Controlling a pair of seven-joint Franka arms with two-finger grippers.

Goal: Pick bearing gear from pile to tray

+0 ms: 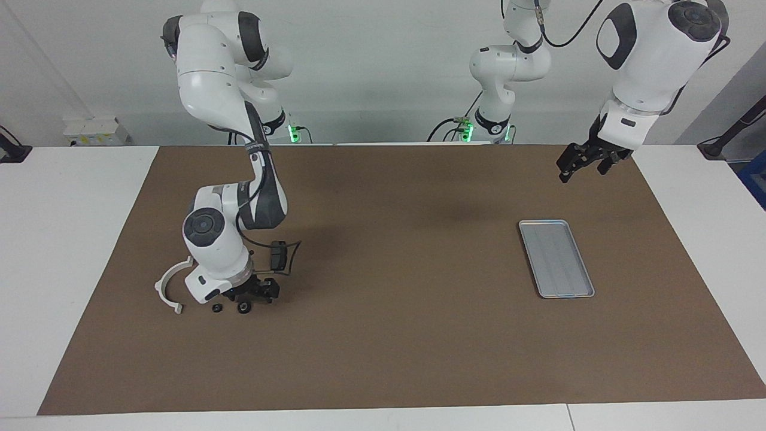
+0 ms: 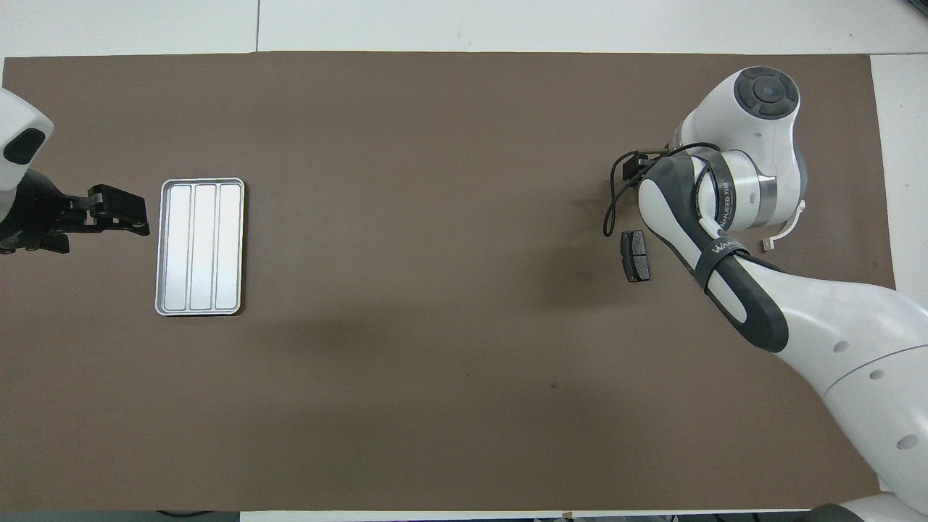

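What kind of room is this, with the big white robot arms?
Probably a robot lab or test bench: two arms at a white table with a brown mat, a metal tray and small machine parts.

**Right arm folded over the pile, tray bare at the left arm's end**

The tray [image 2: 200, 246] lies flat on the brown mat [image 2: 435, 326], nothing in it. The left tool [image 2: 119, 210] hovers just beside it — over the mat. At the right arm's end, the right arm [image 2: 732, 188] covers most of the pile; one brake pad [image 2: 636, 255] and a tip of the white half-ring [image 2: 783, 235] show.
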